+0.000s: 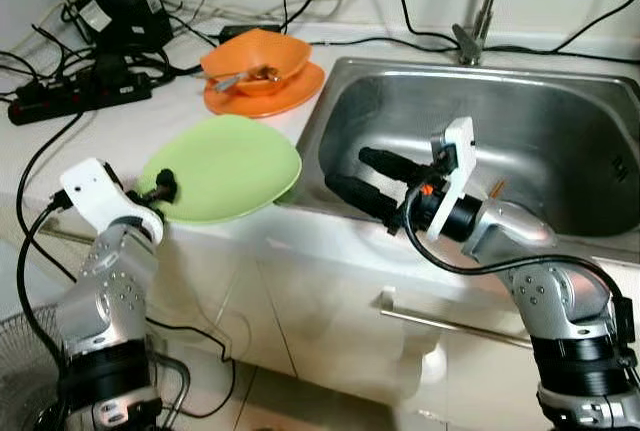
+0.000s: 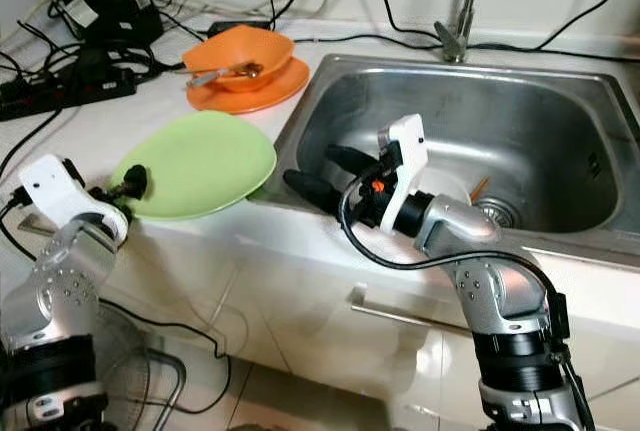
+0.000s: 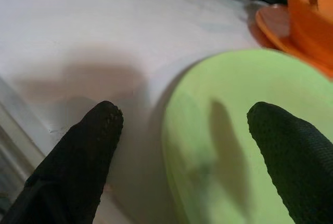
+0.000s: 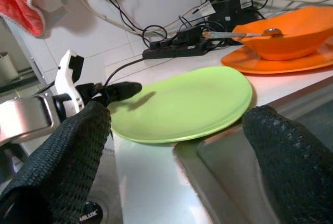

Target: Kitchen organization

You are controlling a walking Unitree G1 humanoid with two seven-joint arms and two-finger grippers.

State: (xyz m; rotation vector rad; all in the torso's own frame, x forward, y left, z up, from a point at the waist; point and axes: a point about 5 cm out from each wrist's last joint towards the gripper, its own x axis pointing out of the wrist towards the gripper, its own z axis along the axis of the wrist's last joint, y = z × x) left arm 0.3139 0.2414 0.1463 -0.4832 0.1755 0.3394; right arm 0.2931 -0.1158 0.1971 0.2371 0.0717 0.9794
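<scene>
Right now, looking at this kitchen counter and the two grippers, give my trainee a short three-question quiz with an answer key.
1. True or false: the orange bowl sits on the orange plate.
2. Which gripper is at the green plate? A) left gripper B) right gripper
3. Fill in: the right gripper's open fingers reach over the near edge of the steel ____.

Key:
1. True; a spoon lies in the bowl.
2. A; its open fingers straddle the plate's near rim.
3. sink
</scene>
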